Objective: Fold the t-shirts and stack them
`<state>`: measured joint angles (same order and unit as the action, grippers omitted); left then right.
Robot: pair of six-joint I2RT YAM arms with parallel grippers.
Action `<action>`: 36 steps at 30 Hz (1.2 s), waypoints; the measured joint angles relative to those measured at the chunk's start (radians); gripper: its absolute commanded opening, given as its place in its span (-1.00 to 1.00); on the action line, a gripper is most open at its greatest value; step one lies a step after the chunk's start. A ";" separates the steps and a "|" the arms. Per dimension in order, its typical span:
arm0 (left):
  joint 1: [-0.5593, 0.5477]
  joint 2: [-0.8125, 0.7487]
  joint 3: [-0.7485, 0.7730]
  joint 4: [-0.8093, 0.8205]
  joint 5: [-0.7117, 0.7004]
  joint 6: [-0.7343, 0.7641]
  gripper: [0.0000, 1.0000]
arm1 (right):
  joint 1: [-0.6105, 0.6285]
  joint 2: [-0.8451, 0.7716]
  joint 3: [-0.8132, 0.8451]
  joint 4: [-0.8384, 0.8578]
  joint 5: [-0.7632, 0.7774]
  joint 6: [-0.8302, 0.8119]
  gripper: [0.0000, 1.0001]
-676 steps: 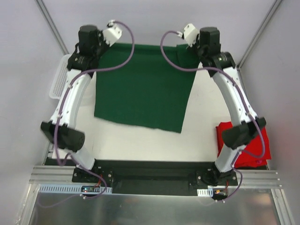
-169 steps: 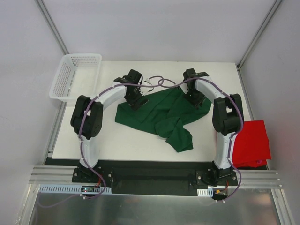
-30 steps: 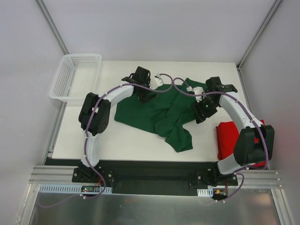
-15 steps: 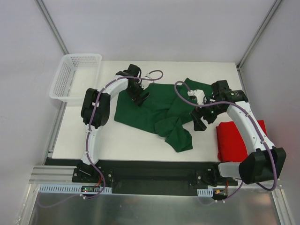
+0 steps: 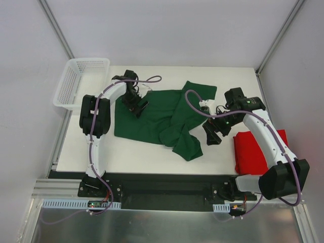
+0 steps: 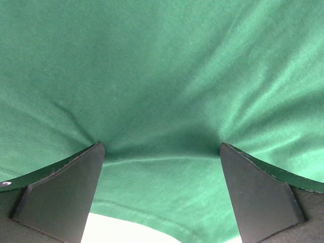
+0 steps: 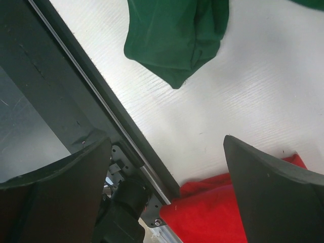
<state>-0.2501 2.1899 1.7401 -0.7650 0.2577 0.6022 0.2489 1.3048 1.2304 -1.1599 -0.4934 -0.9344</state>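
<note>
Top view, left claw: jaws spread wide and set down on the left part of the green t-shirt, with nothing pinched.
Top view, green t-shirt: it lies rumpled on the table. Its long axis runs from the left claw across toward the right claw, and a bunched tail points at the near edge.
Top view, right claw: spread wide and empty, just off the green cloth's right side. The red t-shirt lies close on its other side.
Left wrist view, left claw: both fingers press into green cloth, which puckers at each tip. The hem runs just wrist-ward of the tips, with a sliver of bare table past it.
Right wrist view, right claw: jaws wide apart over bare table. The green t-shirt is ahead of the tips, and the red t-shirt is back toward the wrist.
Judgement: the left arm is nearer and sits on the green edge. To take a corner, the right claw would likely have to reach forward onto the cloth ahead of it.
</note>
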 measured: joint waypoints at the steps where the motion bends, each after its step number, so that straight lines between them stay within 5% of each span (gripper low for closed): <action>1: 0.012 -0.008 -0.012 -0.006 0.001 0.000 0.99 | 0.005 0.000 0.000 0.000 -0.002 -0.001 0.93; 12: 0.016 -0.133 -0.137 -0.085 0.040 -0.032 0.98 | 0.169 0.096 0.090 0.044 0.091 0.056 0.93; 21: -0.023 -0.438 -0.123 -0.103 0.055 -0.071 0.98 | 0.378 0.331 0.162 0.180 0.306 0.106 0.93; 30: 0.044 -0.640 -0.278 -0.114 0.026 -0.077 0.99 | 0.418 0.449 0.149 0.372 0.442 0.135 0.88; 31: 0.064 -0.652 -0.292 -0.117 0.025 -0.076 0.99 | 0.419 0.451 0.149 0.387 0.451 0.138 0.80; 33: 0.105 -0.671 -0.311 -0.116 0.024 -0.074 0.99 | 0.420 0.453 0.150 0.412 0.460 0.139 0.29; 34: 0.128 -0.681 -0.321 -0.116 0.024 -0.072 0.99 | 0.420 0.458 0.151 0.418 0.462 0.138 0.00; 35: 0.148 -0.689 -0.331 -0.116 0.025 -0.071 0.99 | 0.420 0.463 0.154 0.421 0.461 0.136 -0.54; 36: 0.164 -0.695 -0.339 -0.116 0.024 -0.070 0.98 | 0.420 0.473 0.162 0.420 0.459 0.138 -0.75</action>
<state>-0.0856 1.4952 1.4010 -0.8810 0.2821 0.5320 0.6685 1.7775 1.3922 -0.7403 -0.0341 -0.7967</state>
